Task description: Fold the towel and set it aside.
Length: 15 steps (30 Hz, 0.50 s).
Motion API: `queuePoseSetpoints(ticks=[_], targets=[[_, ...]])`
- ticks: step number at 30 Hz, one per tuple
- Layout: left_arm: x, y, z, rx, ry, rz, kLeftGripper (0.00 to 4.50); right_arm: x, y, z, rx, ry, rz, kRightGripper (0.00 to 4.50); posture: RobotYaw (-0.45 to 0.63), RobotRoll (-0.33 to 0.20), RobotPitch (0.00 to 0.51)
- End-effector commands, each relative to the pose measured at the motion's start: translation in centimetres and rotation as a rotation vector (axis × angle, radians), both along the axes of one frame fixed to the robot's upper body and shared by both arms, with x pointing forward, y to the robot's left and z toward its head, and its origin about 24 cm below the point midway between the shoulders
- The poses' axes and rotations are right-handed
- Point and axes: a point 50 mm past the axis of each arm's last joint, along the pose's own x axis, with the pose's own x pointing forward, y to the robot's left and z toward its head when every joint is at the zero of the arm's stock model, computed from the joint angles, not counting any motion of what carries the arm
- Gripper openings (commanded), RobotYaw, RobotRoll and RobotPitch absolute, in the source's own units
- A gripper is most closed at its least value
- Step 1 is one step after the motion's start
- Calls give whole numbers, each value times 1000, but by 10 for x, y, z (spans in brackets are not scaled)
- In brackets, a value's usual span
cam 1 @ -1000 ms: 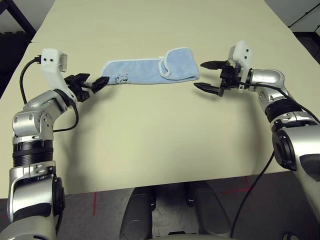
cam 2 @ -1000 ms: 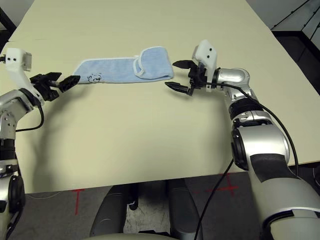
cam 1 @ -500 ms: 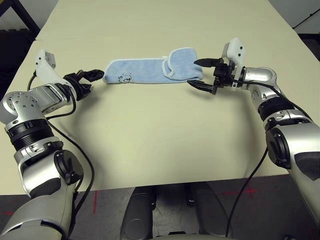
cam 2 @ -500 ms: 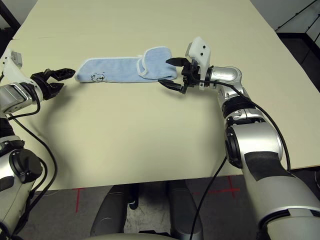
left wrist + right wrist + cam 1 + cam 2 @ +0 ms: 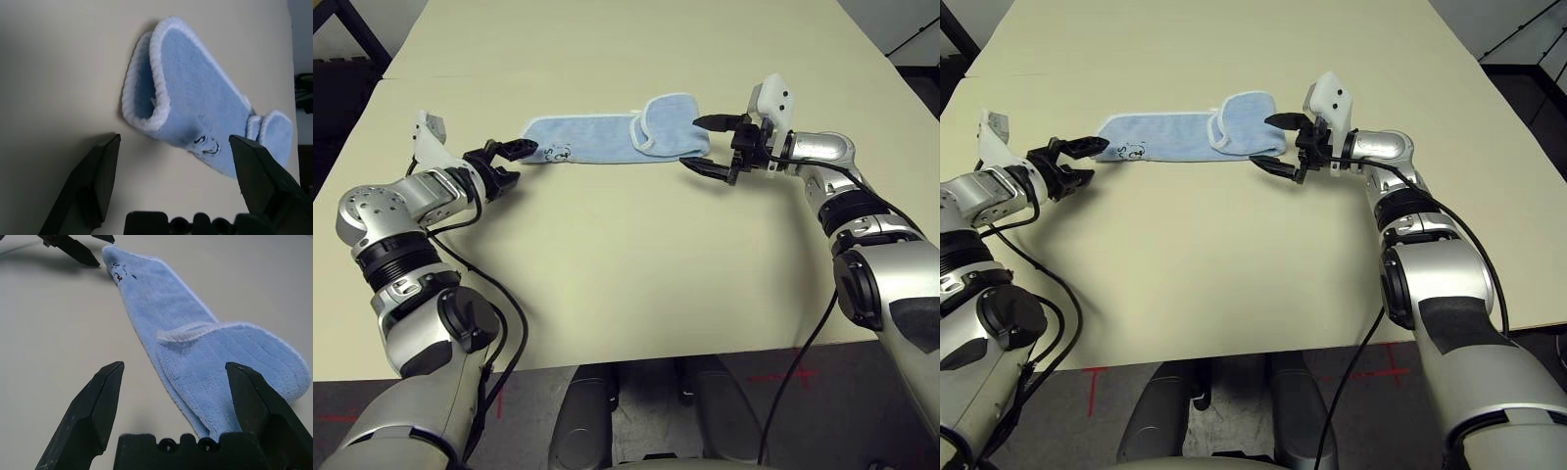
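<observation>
left fingers (image 5: 517, 164) moved nearer blue towel (image 5: 595, 139), both open

Two pincers (image 5: 514, 164) (image 5: 171, 367), two silver arms (image 5: 416, 220) (image 5: 1420, 235), one towel (image 5: 597, 139) and one table (image 5: 607, 264).

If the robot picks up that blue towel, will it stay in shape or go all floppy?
The towel would probably droop, since it looks like soft, fuzzy cloth. The flap folded over at its right end may well fall open, as nothing visible pins it. It looks light, being small and thin.
</observation>
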Motion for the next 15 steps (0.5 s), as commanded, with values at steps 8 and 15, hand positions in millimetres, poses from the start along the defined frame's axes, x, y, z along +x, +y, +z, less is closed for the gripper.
queuePoseSetpoints(ticks=[8,15], targets=[[9,-6,-3,-34,-4,0,4500,-1,-7,-2,-16,2,-14,4479,27,0,252],[13,-6,-6,-39,13,22,4500,-1,-8,-1,-18,-3,-15,4479,27,0,252]])
